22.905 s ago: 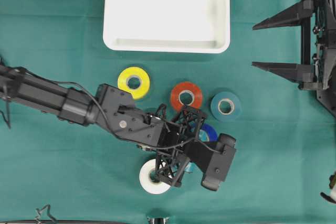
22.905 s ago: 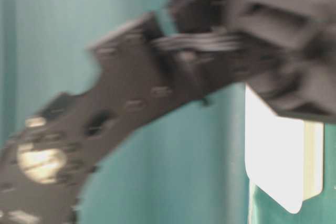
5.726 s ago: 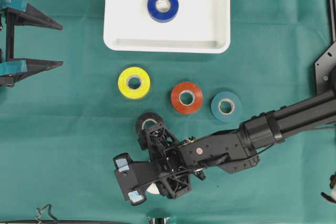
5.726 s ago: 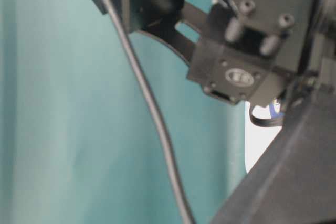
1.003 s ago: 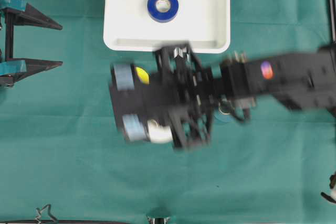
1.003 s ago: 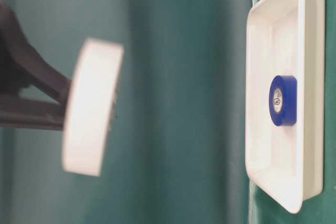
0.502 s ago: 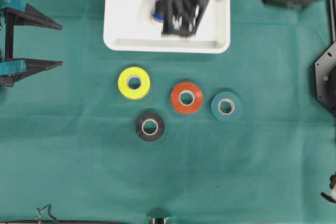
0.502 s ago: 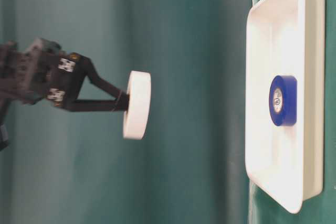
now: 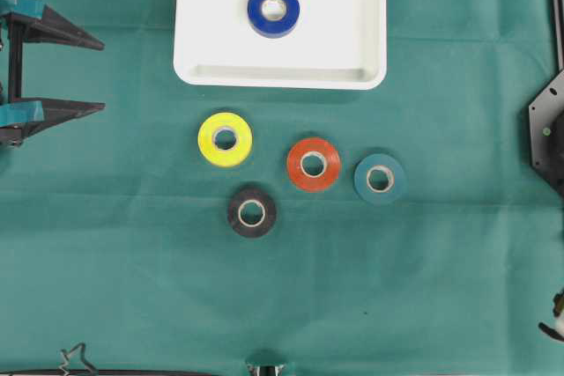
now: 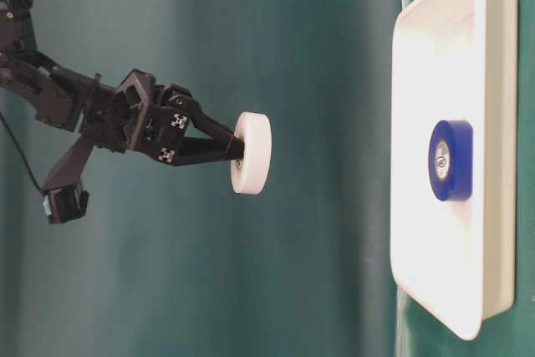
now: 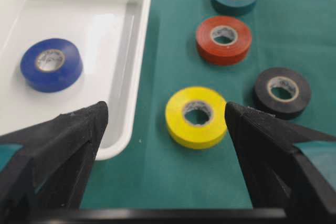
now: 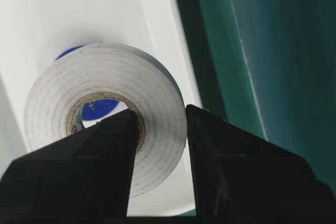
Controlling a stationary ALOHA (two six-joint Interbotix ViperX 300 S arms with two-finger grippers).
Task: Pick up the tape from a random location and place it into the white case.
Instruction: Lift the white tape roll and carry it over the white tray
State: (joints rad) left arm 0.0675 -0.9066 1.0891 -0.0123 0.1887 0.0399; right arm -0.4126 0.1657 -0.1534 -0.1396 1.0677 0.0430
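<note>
The right gripper (image 10: pixel 236 153) was clamped on a white tape roll (image 10: pixel 251 164), one finger through the core and the other against the outer wall, as the right wrist view showed. The roll hung in the air above the white case (image 10: pixel 489 206), not yet set down. A blue tape roll (image 9: pixel 273 10) already lay flat in the case. The white roll appeared light and rigid, with a cardboard core; pinching one wall of the ring, as here, probably gave the surest hold.

The left gripper (image 9: pixel 57 72) stood spread wide and empty at the table's left edge. Only the overhead and left wrist views showed the yellow (image 9: pixel 225 138), red (image 9: pixel 313 164), teal (image 9: pixel 380 179) and black (image 9: pixel 252 211) tape rolls on the green cloth (image 9: pixel 106 253); only the table-level view showed the gap between white roll and case.
</note>
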